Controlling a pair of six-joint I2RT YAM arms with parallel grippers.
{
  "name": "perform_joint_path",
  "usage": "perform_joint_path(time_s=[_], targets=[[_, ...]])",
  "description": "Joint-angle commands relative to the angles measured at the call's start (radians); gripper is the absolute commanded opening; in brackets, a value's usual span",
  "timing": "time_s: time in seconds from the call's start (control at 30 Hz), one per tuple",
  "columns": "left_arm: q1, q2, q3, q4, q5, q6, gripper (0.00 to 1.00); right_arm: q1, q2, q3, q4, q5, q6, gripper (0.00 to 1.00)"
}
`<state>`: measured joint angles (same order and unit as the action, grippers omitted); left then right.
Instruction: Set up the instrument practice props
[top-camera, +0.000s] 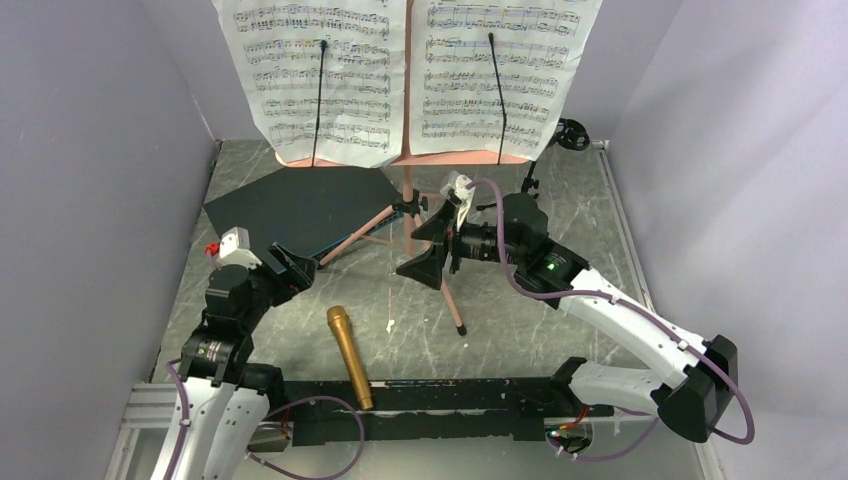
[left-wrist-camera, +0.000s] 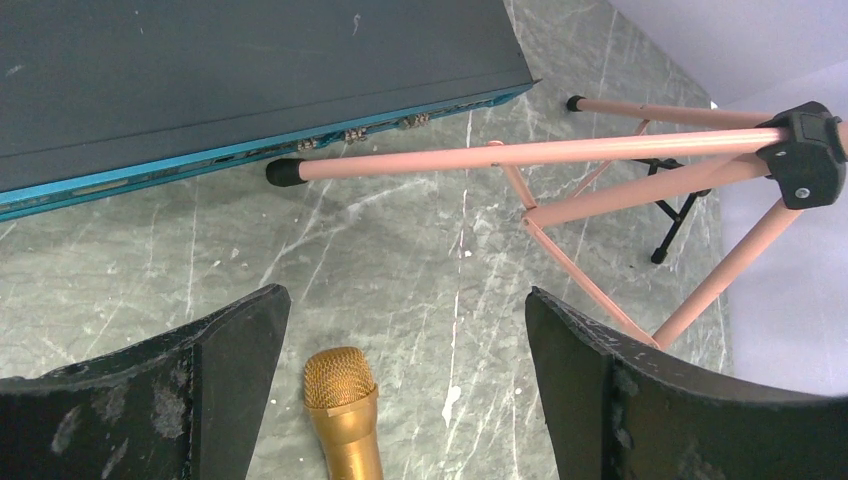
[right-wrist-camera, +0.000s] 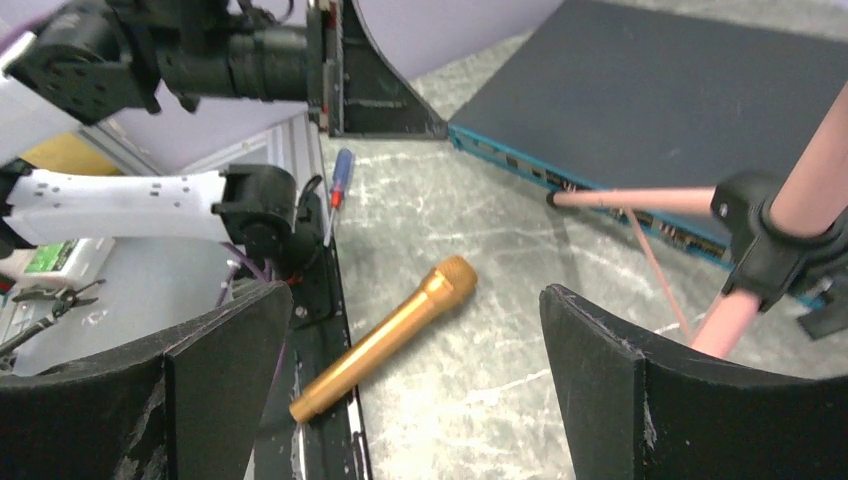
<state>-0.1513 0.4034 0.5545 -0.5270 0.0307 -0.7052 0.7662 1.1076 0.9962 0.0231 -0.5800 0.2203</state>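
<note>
The pink music stand (top-camera: 407, 190) stands on its tripod legs at the back, with two white sheet-music pages (top-camera: 320, 75) (top-camera: 495, 70) on its desk. The gold microphone (top-camera: 349, 355) lies flat on the table, its tail over the front rail. The small black mic stand (top-camera: 560, 145) is at the back right. My left gripper (top-camera: 300, 265) is open and empty, with the microphone's head (left-wrist-camera: 340, 385) low between its fingers. My right gripper (top-camera: 425, 248) is open and empty beside the stand's pole and hub (right-wrist-camera: 760, 235). It looks towards the microphone (right-wrist-camera: 385, 340).
A dark flat panel with a teal edge (top-camera: 300, 205) lies at the back left, one pink leg tip (left-wrist-camera: 285, 172) next to it. A black rail (top-camera: 450, 400) runs along the front edge. A small screwdriver (right-wrist-camera: 340, 175) lies by the rail. Purple walls close in both sides.
</note>
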Motion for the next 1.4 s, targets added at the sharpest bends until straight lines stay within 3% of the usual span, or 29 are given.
perform_joint_path(time_s=[0.0, 0.43, 0.63, 1.13, 1.37], targets=[[0.001, 0.023, -0.008, 0.048, 0.019, -0.024, 0.93, -0.002, -0.007, -0.047, 0.010, 0.037, -0.008, 1.00], [0.001, 0.054, -0.026, 0.070, 0.034, -0.021, 0.93, -0.004, 0.007, -0.269, 0.027, 0.331, 0.036, 1.00], [0.002, 0.069, -0.044, 0.087, 0.046, -0.022, 0.93, -0.011, 0.045, -0.270, -0.030, 0.427, 0.063, 1.00], [0.002, 0.096, -0.068, 0.108, 0.066, -0.021, 0.93, -0.051, 0.031, -0.278, -0.058, 0.451, 0.114, 1.00], [0.002, 0.100, -0.063, 0.100, 0.071, -0.016, 0.93, -0.217, 0.043, -0.349, 0.047, 0.244, 0.199, 0.99]])
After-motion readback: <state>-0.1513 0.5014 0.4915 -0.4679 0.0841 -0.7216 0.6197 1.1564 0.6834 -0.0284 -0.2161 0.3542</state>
